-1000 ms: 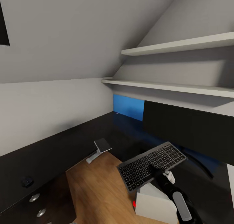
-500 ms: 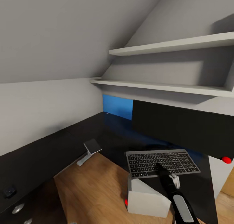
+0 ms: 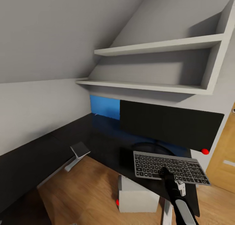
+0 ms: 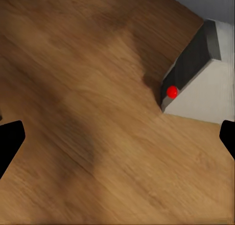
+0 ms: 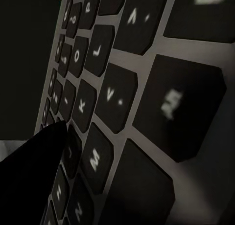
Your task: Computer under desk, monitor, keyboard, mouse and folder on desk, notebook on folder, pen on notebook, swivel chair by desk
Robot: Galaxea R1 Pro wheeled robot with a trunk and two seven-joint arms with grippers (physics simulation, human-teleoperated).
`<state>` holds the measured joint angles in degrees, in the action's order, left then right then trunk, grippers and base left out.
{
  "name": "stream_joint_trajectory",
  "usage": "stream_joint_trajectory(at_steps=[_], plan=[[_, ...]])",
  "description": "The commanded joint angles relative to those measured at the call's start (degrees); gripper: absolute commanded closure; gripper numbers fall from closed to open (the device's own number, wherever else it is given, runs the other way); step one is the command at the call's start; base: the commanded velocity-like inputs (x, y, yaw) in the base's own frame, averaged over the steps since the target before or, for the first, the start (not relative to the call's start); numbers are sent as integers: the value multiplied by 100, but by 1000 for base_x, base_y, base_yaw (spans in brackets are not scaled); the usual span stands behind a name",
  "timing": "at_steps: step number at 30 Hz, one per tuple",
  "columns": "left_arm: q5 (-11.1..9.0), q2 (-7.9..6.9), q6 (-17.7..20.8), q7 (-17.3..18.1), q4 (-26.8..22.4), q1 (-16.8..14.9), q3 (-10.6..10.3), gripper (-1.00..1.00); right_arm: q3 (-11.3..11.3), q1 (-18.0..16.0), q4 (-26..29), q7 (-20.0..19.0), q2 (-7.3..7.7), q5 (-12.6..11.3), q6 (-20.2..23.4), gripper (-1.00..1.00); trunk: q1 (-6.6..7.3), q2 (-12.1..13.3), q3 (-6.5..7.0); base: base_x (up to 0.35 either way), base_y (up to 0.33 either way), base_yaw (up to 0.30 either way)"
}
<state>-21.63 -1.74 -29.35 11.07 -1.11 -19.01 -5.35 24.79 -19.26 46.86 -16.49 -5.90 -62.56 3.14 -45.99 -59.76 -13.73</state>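
keyboard | slim silver-grey, blk keys, over desk edge | right gripper clamped on it

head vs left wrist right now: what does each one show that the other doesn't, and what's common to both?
Head: the monitor standing on the desk, the keyboard in front of it with the right gripper on its near edge, wall shelves and a blue wall panel.
Left wrist: the left gripper's dark fingertips set wide apart over bare floor.
Both: the grey computer with its red light, and the wooden floor.
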Motion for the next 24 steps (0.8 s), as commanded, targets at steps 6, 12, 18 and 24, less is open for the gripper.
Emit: stream_joint_trajectory(at_steps=[6,12,18,24], plan=[[-61,-2,-18,27,5,-3,-47,-100,22,-7,-42,-30,-7,-75,4,100,0,-5,-7,0,0,-260],[-61,-2,-18,27,5,-4,-46,-100,19,-7,-51,-30,-13,-80,2,100,0,-5,-7,0,14,-260],[-65,-2,-18,27,5,-4,-45,-100,17,-7,-54,-55,-20,-94,8,100,0,-5,-18,0,174,-173],[-64,-8,-18,27,5,-4,-45,-100,-8,-7,-56,-65,-11,-89,47,100,0,-5,-23,0,102,-23]])
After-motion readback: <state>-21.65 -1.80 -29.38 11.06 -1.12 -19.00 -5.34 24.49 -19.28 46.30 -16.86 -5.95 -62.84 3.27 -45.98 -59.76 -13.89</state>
